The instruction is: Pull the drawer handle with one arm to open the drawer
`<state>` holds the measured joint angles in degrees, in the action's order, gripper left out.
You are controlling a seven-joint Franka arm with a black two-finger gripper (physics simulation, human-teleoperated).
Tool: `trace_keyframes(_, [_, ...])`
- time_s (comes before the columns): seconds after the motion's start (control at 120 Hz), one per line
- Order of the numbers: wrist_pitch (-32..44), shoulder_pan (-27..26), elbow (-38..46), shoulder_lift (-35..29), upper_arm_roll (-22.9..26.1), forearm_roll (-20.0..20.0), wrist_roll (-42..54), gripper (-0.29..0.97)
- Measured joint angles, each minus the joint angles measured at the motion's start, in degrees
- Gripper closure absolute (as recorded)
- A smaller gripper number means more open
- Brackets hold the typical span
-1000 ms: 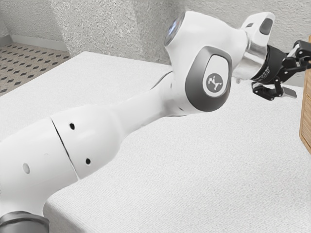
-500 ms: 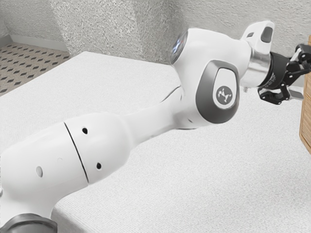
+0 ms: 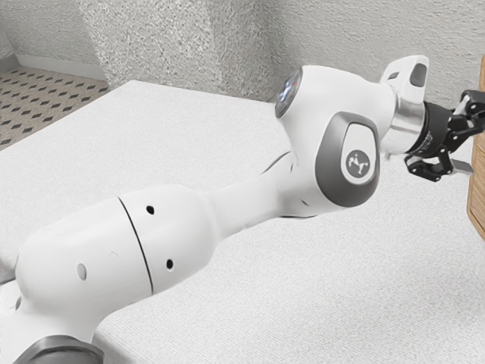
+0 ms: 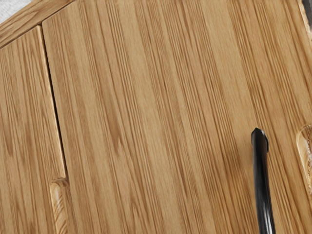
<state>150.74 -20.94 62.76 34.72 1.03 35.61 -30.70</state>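
1. The drawer front (image 4: 156, 117) is showing light oak grain running lengthwise. A carved handle recess (image 4: 305, 158) is sitting at its far edge.
2. The wrist view is giving the detail. A dark seam is dividing the front from a neighbouring panel (image 4: 24, 146), which has a second recess (image 4: 58, 207) at the seam's end. One black finger (image 4: 260, 185) is hovering just beside the handle recess. The exterior view is catching a sliver of the cabinet (image 3: 477, 182) at its right edge, standing on the white table (image 3: 303, 303).
3. The arm (image 3: 227, 205) is spanning the table from the exterior view's left, elbow raised and wrist level. The gripper (image 3: 461, 136) is facing the cabinet, jaws spread apart and gripping nothing.
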Motion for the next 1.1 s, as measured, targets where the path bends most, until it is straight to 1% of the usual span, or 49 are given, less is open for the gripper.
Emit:
trace_keyframes(0.242, [0.11,0.51,-3.03,0.5,-0.04,-0.24,0.02,0.0])
trace_keyframes(0.417, [0.1,0.71,-6.04,3.16,-0.06,-0.34,0.02,0.0])
trace_keyframes(0.775, [0.16,0.69,-6.29,5.16,-0.09,-1.19,0.01,0.0])
trace_keyframes(0.875, [0.16,0.63,-4.99,3.73,-0.71,-1.64,0.0,0.0])
trace_keyframes(1.1, [0.31,1.05,5.38,-3.25,-1.81,-1.29,0.03,0.0])
